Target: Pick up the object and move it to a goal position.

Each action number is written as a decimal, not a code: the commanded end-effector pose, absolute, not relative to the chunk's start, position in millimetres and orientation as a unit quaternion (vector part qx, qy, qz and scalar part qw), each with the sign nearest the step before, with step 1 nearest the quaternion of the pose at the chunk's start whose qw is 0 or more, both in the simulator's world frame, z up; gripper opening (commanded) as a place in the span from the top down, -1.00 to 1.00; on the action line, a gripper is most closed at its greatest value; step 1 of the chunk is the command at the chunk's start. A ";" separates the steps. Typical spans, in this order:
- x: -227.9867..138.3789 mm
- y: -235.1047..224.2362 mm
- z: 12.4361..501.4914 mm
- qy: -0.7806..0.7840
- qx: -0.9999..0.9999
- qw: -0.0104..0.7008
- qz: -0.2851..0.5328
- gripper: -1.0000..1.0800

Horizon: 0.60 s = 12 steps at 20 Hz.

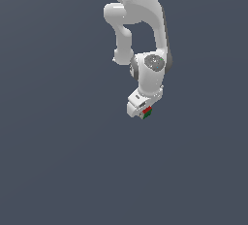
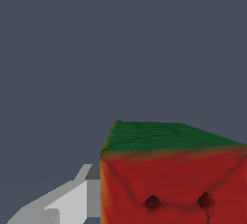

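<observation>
The object is a small cube with red and green faces, sitting at the tip of the white arm in the exterior view, near the middle of the picture. My gripper is shut on it. Close up in the wrist view, the object shows a red face with two dark pits and a green face above it. One grey finger presses against its side. The other finger is out of the picture.
A plain dark grey-blue background fills both views. The white arm's links hang down from the exterior view's top edge. No other object, edge or goal marker shows.
</observation>
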State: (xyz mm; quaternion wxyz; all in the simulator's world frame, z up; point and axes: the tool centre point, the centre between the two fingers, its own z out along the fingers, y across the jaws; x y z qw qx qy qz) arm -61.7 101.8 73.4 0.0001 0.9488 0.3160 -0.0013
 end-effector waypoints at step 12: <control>-43.0 130.5 204.0 0.317 0.948 0.000 0.000 1.00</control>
